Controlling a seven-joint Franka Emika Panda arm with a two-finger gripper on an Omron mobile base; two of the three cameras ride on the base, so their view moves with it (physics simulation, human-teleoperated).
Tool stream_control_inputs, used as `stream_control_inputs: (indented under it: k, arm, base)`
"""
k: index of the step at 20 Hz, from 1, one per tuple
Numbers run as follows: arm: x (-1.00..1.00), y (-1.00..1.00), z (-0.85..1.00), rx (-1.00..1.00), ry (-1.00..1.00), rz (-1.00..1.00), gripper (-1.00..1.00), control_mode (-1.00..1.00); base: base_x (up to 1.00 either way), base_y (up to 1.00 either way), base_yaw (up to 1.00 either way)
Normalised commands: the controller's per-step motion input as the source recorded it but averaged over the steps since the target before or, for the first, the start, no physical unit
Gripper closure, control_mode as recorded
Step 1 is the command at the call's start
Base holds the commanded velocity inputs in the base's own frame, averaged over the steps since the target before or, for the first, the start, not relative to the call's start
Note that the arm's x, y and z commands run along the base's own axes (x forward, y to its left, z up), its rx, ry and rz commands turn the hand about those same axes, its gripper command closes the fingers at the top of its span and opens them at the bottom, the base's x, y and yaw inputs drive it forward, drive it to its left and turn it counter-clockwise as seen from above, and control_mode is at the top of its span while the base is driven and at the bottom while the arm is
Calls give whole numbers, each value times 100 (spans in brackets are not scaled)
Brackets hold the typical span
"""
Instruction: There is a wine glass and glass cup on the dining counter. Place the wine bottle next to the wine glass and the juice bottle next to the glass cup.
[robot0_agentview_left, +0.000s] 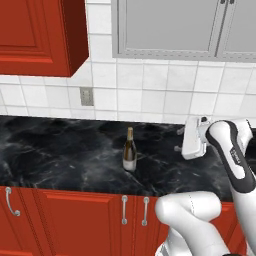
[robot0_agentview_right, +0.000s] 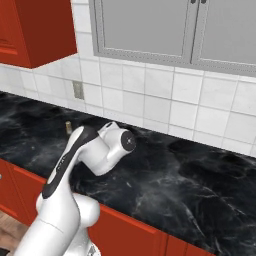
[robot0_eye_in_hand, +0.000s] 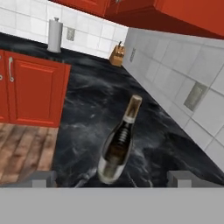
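Leftward, wine bottle stands upright on the black marble table, near its front edge, above red cabinet doors. Outlet on the tiled wall behind it. Right of the bottle, well apart from it, the gripper hangs above the table, fingers spread wide, grasping nothing.
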Motion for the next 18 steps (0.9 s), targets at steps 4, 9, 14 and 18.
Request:
stream_control_inputs:
  k: [4, 9, 14, 18]
  arm:
    - [34, 35, -10, 4, 0, 2, -100, -100]
    - [20, 38, -11, 3, 0, 4, -100, -100]
    - [11, 37, -10, 1, 0, 3, -100, -100]
    - [7, 33, -8, 1, 1, 2, -100, -100]
  base:
    - [0, 0, 0]
    - [0, 0, 0]
    - [0, 0, 0]
    - [0, 0, 0]
